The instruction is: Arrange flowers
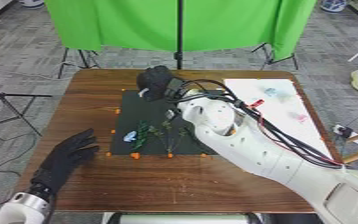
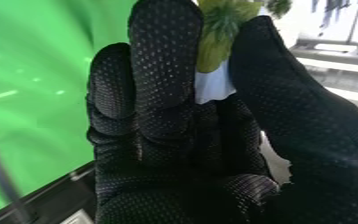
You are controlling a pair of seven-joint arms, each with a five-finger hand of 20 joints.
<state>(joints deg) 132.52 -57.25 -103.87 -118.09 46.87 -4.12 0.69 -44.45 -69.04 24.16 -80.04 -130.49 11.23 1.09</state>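
Observation:
My right hand point(image 1: 155, 82) is at the far left part of the dark mat point(image 1: 133, 111), with a small white bit point(image 1: 143, 93) beside it. In the right wrist view, my right hand point(image 2: 165, 75) has its thumb and a finger pinching a white and yellow-green piece point(image 2: 214, 86); dark green tufts show beyond it. My left hand point(image 1: 69, 151) rests open over the table's left side, apart from the flowers. A light blue flower point(image 1: 130, 136) lies near the mat's near left corner, beside a green stem point(image 1: 141, 134). Thin stems point(image 1: 169, 140) lie further right, partly behind the right arm.
The brown table point(image 1: 193, 182) carries a white sheet point(image 1: 266, 95) at the right, with pale blue and pink items on it. Orange bits point(image 1: 135, 156) line the mat's edges. A green cloth point(image 1: 131, 25) hangs on a stand behind the table.

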